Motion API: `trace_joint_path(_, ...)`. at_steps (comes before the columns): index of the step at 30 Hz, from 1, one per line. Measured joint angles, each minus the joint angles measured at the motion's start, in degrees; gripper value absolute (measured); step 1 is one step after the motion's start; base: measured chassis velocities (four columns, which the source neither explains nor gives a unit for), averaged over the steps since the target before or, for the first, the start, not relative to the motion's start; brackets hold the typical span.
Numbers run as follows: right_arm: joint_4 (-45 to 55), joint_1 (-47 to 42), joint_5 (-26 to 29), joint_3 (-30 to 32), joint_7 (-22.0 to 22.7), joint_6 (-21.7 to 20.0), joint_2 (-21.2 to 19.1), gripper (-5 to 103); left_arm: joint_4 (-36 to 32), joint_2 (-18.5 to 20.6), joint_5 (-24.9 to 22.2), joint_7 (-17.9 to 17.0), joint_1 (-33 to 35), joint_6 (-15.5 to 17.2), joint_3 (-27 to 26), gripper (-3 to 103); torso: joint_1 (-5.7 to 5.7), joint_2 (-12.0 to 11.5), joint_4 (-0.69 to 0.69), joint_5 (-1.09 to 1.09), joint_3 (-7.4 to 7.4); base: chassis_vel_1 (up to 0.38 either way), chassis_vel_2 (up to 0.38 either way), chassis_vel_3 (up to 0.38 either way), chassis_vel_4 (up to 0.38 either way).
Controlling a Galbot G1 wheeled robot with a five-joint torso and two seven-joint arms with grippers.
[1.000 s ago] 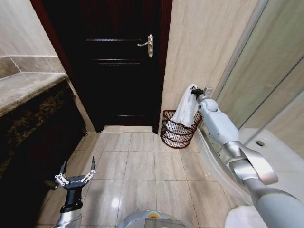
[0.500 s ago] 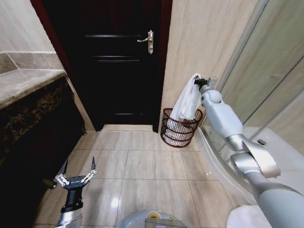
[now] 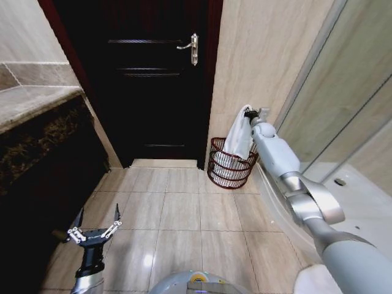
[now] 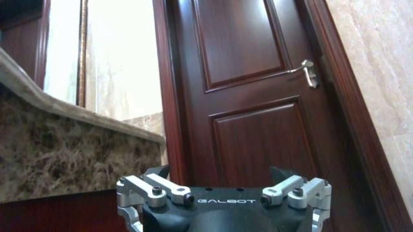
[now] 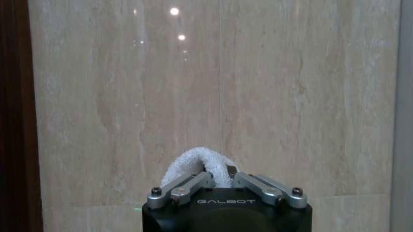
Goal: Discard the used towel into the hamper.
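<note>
Your right gripper pinched tight on the white towel, towel hanging straight over the hamper, hamper on the tiled floor against the beige wall beside the dark door, your left gripper spread wide, empty, low near the floor, well apart from the hamper.

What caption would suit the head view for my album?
Right gripper dangles a white towel over the hamper by the wall; left gripper waits open.

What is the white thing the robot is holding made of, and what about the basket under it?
The towel looks like soft looped cotton: fuzzy and hanging in limp folds from the right gripper. The hamper looks like thin dark reddish wire or wicker, see-through hoops and ribs; which one is unclear.
</note>
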Motion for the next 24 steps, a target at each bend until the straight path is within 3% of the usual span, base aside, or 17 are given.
trace_joint_path(8,5.14,-1.32,1.20,-0.32,2.15,-0.68,-1.70,2,1.08,0.00,-1.34,-0.04,-0.13,-1.08,-0.45,100,-0.01,0.16,0.02,-0.01,0.10,0.000,0.000,0.000,0.000)
trace_joint_path(12,17.59,-7.02,4.81,-0.10,5.27,-4.54,-5.50,2,1.35,0.00,-1.54,-0.87,-0.58,-1.18,-0.23,100,-0.01,0.28,0.00,0.03,0.20,0.000,0.000,0.000,0.000)
trace_joint_path(17,29.64,-13.92,5.82,2.84,7.44,-6.21,-8.74,2,1.38,0.00,-1.65,-1.18,-1.11,-0.83,0.07,100,-0.02,0.39,0.01,0.00,0.25,0.000,0.000,0.000,0.000)
trace_joint_path(24,39.44,-22.60,7.90,7.95,8.44,-9.14,-12.17,2,1.52,0.00,-1.45,-0.90,-1.91,-0.33,0.49,100,-0.02,0.47,-0.01,0.02,0.32,0.000,0.000,0.000,0.000)
